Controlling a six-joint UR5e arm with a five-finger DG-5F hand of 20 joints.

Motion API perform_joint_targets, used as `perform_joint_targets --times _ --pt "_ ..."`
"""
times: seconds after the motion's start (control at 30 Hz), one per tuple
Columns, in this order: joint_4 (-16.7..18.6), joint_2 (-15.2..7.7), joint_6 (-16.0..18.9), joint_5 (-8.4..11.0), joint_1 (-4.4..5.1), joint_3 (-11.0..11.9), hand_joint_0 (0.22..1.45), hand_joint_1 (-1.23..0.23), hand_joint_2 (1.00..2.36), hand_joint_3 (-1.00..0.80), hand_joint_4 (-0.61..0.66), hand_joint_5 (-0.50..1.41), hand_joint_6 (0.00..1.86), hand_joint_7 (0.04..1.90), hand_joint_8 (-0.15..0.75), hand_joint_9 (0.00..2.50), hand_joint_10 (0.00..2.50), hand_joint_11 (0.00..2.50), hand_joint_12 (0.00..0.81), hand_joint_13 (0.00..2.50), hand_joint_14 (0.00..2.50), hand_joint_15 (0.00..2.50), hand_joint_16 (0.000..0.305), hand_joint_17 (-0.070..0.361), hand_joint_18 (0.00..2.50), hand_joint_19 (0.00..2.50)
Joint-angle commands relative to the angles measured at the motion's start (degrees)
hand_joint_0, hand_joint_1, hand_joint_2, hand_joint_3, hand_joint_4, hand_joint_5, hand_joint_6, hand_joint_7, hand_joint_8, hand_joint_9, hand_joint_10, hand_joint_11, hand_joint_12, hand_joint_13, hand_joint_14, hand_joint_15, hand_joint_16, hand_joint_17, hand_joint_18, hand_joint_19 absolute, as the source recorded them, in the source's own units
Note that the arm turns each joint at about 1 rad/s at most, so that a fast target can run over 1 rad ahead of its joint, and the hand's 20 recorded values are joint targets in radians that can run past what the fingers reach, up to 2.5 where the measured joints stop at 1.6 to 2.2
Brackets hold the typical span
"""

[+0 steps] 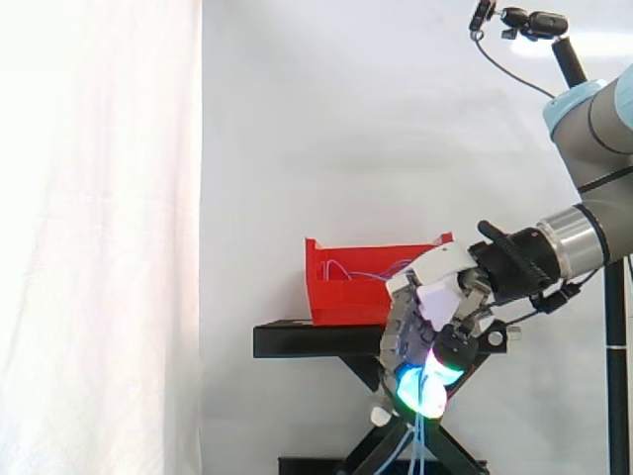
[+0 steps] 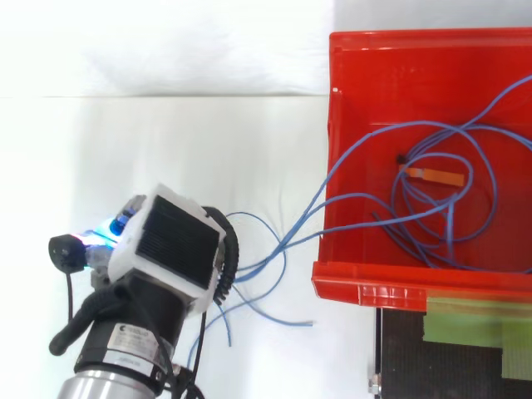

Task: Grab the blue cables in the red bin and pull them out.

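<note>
The red bin point(image 2: 332, 125) holds a loose tangle of thin blue cables point(image 2: 440, 199). Several strands run over its left wall and across to my hand point(image 2: 170, 241), which is outside the bin at the lower left. In the side view the hand point(image 1: 435, 287) hangs in front of and below the red bin point(image 1: 341, 297), with its fingers curled downward and the tips glowing green and cyan. Blue cables point(image 1: 417, 445) pass through the curled fingers and dangle below them. Loose cable ends point(image 2: 278, 318) lie outside the bin, near the wrist.
A small orange tag point(image 2: 432, 174) lies among the cables in the bin. The bin stands on a black stand point(image 1: 297, 341) with green tape point(image 2: 474, 320) on its top. A white curtain hangs at the left, and a camera mast point(image 1: 554, 40) rises at the right.
</note>
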Motion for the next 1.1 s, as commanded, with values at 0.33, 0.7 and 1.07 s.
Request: perform_joint_targets --times 0.33,0.7,1.07 --pt "-2.51 0.05 62.05 5.54 2.91 0.01 0.9 -0.85 1.0 -1.0 0.02 1.02 0.37 0.83 0.267 0.95 0.02 0.76 0.341 0.58 0.01 0.29 0.044 0.1 0.46 0.38" --pt "-1.89 0.05 53.35 5.19 3.7 0.89 0.9 -0.85 1.0 -1.0 0.01 1.01 0.35 0.83 0.266 0.96 0.02 0.76 0.342 0.61 0.01 0.3 0.044 0.1 0.48 0.38" --pt "0.92 -0.04 27.33 -0.43 2.82 4.14 0.9 -0.84 1.0 -1.0 -0.01 0.99 0.35 0.82 0.264 0.96 0.02 0.78 0.337 0.68 0.01 0.37 0.044 0.1 0.52 0.4"
